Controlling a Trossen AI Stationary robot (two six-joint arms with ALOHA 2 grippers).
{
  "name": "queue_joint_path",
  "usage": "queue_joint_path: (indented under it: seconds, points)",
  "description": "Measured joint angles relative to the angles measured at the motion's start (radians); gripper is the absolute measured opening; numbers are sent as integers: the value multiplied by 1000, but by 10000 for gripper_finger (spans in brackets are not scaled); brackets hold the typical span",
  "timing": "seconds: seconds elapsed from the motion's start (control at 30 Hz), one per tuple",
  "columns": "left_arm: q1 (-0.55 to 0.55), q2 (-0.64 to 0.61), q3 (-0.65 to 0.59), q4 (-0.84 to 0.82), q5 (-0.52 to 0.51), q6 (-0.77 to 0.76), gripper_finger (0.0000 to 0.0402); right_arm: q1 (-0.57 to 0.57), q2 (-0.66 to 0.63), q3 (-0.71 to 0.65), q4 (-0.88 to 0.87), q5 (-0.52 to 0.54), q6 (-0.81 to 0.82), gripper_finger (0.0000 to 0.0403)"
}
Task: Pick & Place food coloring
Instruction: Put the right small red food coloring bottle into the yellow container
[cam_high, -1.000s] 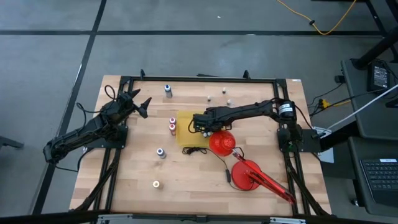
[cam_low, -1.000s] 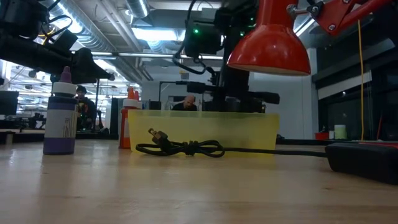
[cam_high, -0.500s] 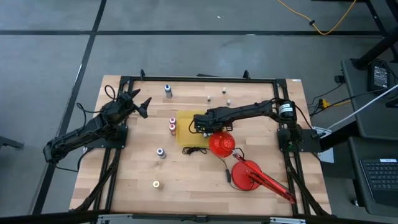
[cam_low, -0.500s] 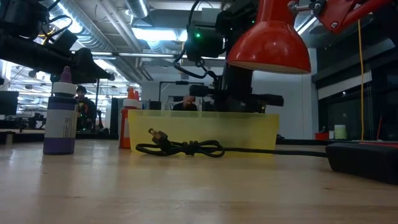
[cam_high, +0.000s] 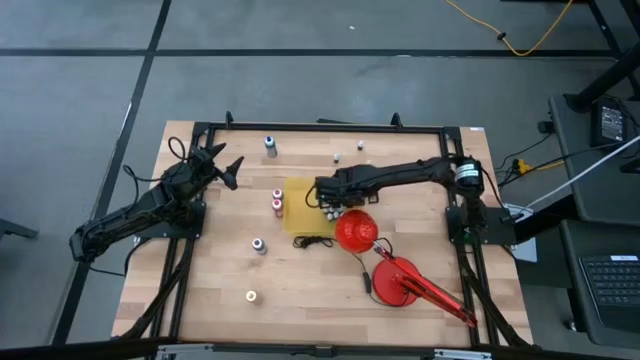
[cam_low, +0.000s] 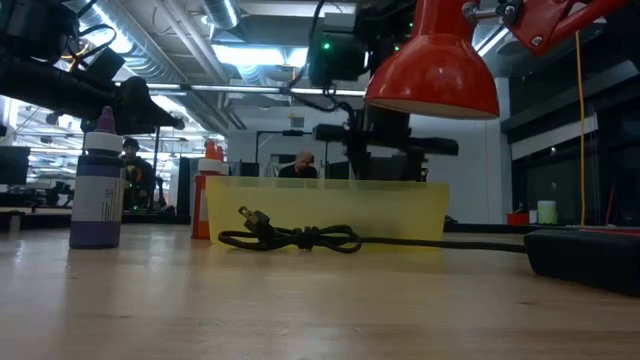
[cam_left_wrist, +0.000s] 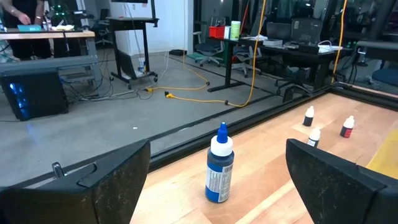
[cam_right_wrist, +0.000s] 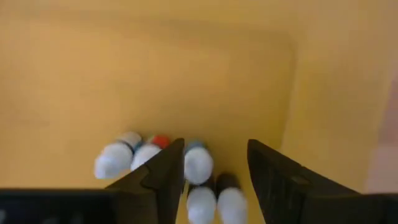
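Fingers (cam_right_wrist: 168, 171) of our right gripper (cam_right_wrist: 214, 171) stood parted, risen since before over yellow bin (cam_high: 300, 205); left gripper (cam_high: 228, 170) wide; bottle (cam_left_wrist: 219, 165) label unreadable.

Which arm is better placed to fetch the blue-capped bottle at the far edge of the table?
Likely the left. The left gripper hangs open near the blue-capped bottle, which shows close ahead between its fingers in the left wrist view. The right gripper is over the yellow bin, farther from it.
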Motion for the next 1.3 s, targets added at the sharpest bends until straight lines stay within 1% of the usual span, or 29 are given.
queue_joint_path:
  seconds: [0.13,0.23,0.37,0.47,0.63,0.77,0.9,0.97,1.13,1.3]
  points:
    - [0,0,0,0,0,0,364,-31,-55,0,7,53,-141,176]
    - [0,0,0,0,0,0,365,-58,-107,1,31,83,-314,176]
    - [0,0,0,0,0,0,363,-111,-175,2,71,76,-592,177]
    - [0,0,0,0,0,0,364,-160,-229,2,72,43,-781,177]
    - [0,0,0,0,0,0,365,-242,-295,2,43,26,-996,179]
    - [0,0,0,0,0,0,363,-321,-305,2,0,21,-1052,201]
    - [0,0,0,0,0,0,365,-404,-285,1,-34,31,-1014,233]
    - [0,0,0,0,0,0,365,-432,-274,-5,-32,32,-1024,243]
    - [0,0,0,0,0,0,363,-468,-237,-40,0,30,-1063,250]
    - [0,0,0,0,0,0,365,-470,-222,-146,59,15,-1065,250]
